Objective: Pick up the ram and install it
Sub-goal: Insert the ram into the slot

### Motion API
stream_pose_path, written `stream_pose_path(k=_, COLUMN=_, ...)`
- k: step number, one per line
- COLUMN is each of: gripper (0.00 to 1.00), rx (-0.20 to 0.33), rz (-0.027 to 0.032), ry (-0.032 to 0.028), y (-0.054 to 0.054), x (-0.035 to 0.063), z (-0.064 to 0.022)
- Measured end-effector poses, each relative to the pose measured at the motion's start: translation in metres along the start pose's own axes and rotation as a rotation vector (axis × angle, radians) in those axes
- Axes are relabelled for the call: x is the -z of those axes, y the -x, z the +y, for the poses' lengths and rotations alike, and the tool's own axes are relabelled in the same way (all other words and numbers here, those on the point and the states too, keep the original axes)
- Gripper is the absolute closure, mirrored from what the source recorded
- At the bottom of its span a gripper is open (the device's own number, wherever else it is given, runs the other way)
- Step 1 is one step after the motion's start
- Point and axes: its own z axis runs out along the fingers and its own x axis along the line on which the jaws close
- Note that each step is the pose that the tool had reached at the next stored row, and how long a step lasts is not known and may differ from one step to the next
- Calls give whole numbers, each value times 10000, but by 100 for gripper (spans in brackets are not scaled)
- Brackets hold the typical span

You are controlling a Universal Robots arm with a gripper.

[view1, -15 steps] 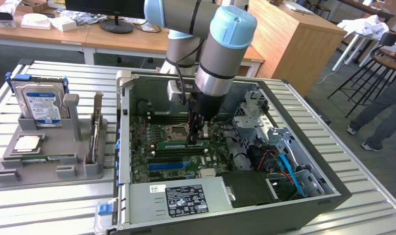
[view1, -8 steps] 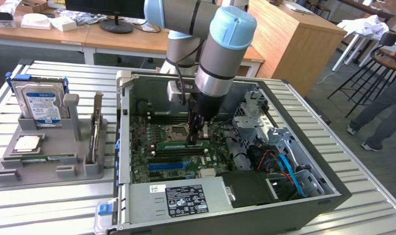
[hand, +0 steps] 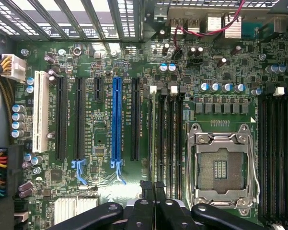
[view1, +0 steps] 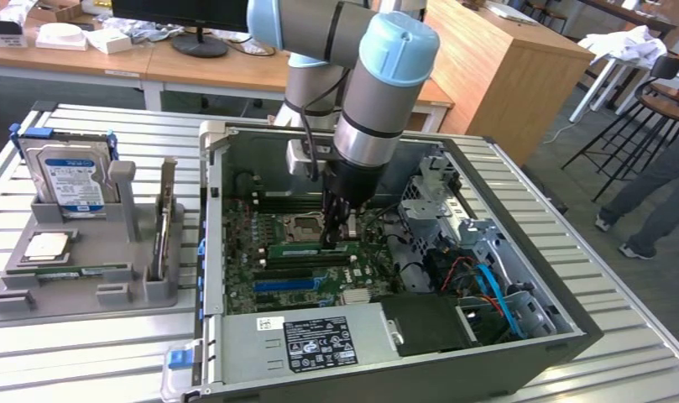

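The robot arm reaches down into an open black and grey computer case lying on its side on the slatted metal table. Its black end effector is low over the green motherboard, just beside the empty silver-framed square CPU socket.

The ram, a long, narrow green circuit-board stick, stands on edge in the bank of dark memory slots beside that socket, directly under the fingertips. In the wrist view the ram shows edge-on as a thin pale line in a slot between the long blue expansion slot and the CPU socket. The end effector is clenched, its two black fingers drawn close together over the near end of the stick and apparently gripping its upper edge.

On the exterior view's left, well apart from the case, a grey moulded tray holds an upright silver hard drive with a blue label and a square silver-topped chip. A grey power supply box sits at the case's near end.
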Motion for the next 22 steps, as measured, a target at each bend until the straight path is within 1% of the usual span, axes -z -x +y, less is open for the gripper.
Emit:
stream_pose_path(k=7, gripper=88, rx=-5, rz=2, ry=1, y=10, x=-4, z=0)
stream_pose_path(k=13, gripper=88, rx=-5, rz=0, ry=0, y=10, x=-38, z=-1)
stream_pose_path(k=22, gripper=88, rx=-17, rz=2, ry=1, y=10, x=-48, z=-2)
